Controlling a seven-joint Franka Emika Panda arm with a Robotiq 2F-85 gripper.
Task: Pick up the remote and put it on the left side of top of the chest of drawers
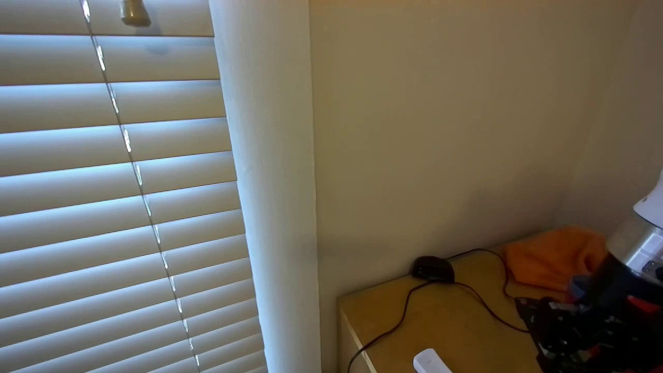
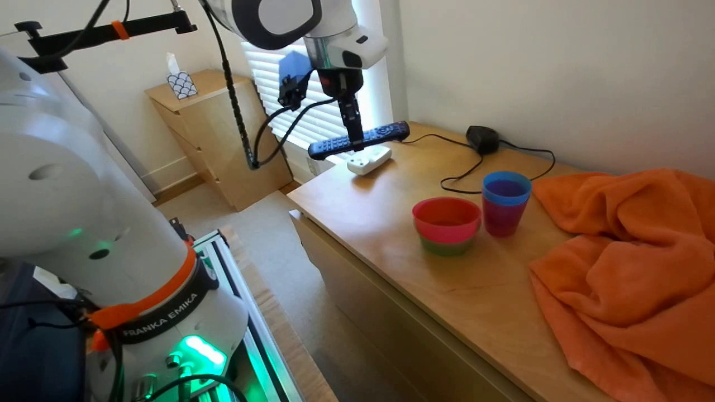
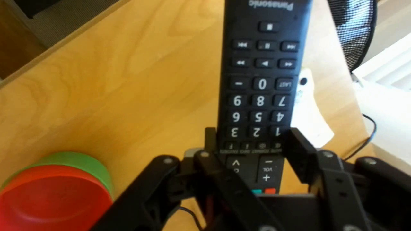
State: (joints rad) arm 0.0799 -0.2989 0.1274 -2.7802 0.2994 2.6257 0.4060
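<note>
— Largest first: what do I see?
— In an exterior view, my wooden surface (image 2: 385,223), running from centre toward 4 o'clock. Rumpled orange cloth (image 2: 631,268) on it, between 3 and 4.
— My tool (image 2: 356,143)?
— 12 o'clock. I have it clamped on the black remote (image 2: 385,133), across its width.
— Remote's place?
— Same hour, held up over the surface; white object (image 3: 310,123) partly behind it in my wrist view.
</note>
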